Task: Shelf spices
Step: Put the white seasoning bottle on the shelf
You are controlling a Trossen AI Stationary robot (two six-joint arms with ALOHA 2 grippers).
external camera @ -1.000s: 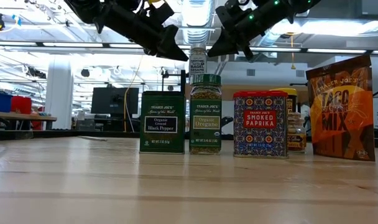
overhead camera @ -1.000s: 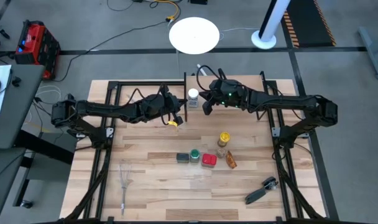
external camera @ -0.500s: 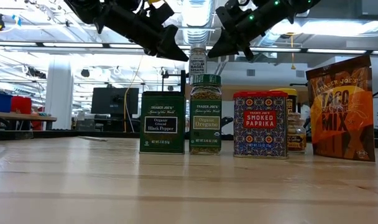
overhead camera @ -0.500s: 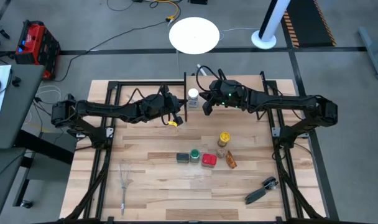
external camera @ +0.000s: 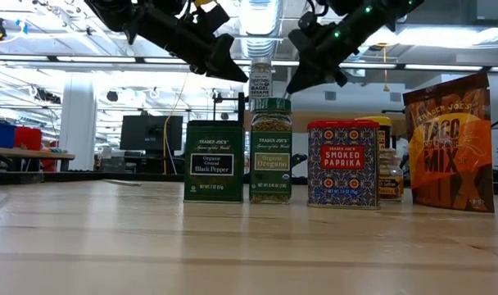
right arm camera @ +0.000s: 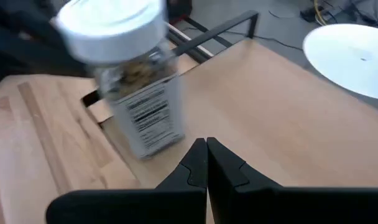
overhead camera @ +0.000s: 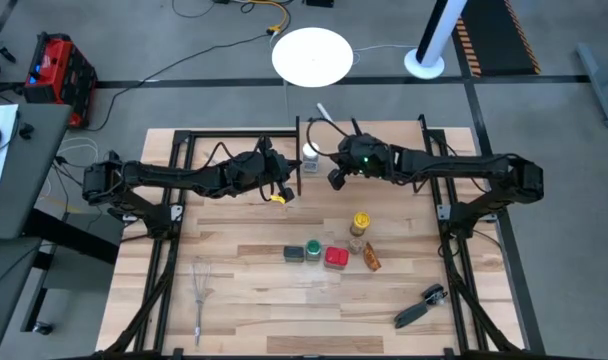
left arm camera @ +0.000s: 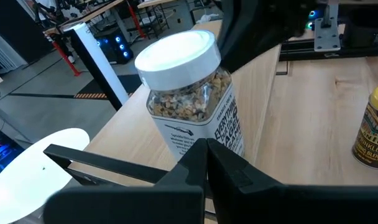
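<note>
Wood-plank table (overhead camera: 244, 300) fills the centre of the high view, with the shelf (overhead camera: 384, 135) across its upper edge. One white-capped jar (overhead camera: 310, 155) stands upright on the shelf board, upper centre of the frame. Left gripper (overhead camera: 282, 186) sits just left of that jar, jaws pressed together and empty. Right gripper (overhead camera: 336, 178) sits just right of it, jaws likewise closed on nothing. Neither is seen to touch the jar.

Remaining spices lie below centre: dark tin (overhead camera: 294, 254), green-capped jar (overhead camera: 313, 249), red tin (overhead camera: 335, 258), yellow-capped jar (overhead camera: 359, 222), small clear jar, orange packet (overhead camera: 371, 259), all on the table and well apart from the shelf. Whisk (overhead camera: 201, 290) at lower left and black-handled tool (overhead camera: 420, 306) at lower right are not part of the job.

Assessment: one of seven items shelved; the step in hand appears to be finishing with that jar. Next move calls for one arm to go down-frame to the cluster, open its jaws, and take a single item without toppling neighbours.
</note>
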